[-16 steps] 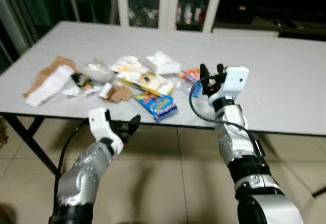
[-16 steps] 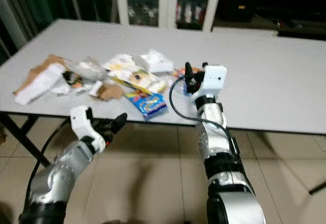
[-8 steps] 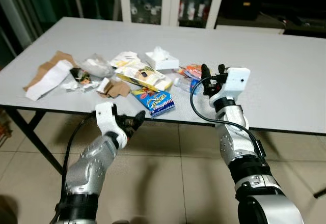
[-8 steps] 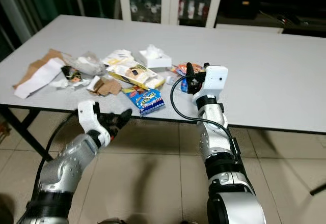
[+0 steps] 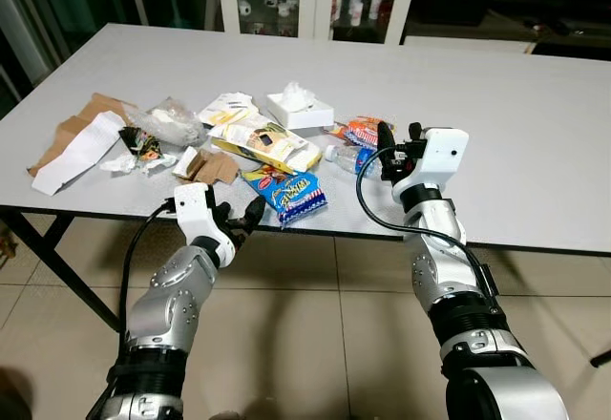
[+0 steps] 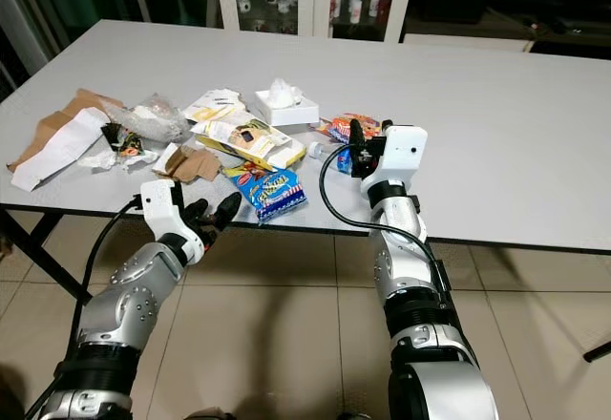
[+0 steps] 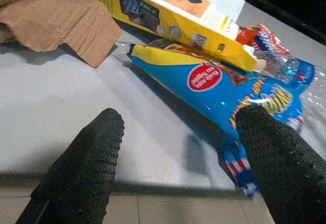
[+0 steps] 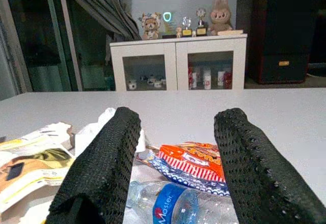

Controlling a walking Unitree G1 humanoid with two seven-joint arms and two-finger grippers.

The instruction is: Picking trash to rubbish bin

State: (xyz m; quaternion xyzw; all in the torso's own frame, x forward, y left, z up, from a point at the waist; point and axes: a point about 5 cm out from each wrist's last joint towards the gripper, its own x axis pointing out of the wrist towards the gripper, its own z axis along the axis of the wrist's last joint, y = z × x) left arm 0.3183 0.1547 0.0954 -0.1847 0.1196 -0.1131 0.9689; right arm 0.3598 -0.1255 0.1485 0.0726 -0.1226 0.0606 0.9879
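Two grippers stand wide and empty at the table's near edge. Nearest, the left gripper lines up on the blue snack bag, probably the first grab. Just beyond, the right gripper frames a plastic bottle and an orange wrapper. Farther off lie the yellow box and torn cardboard.
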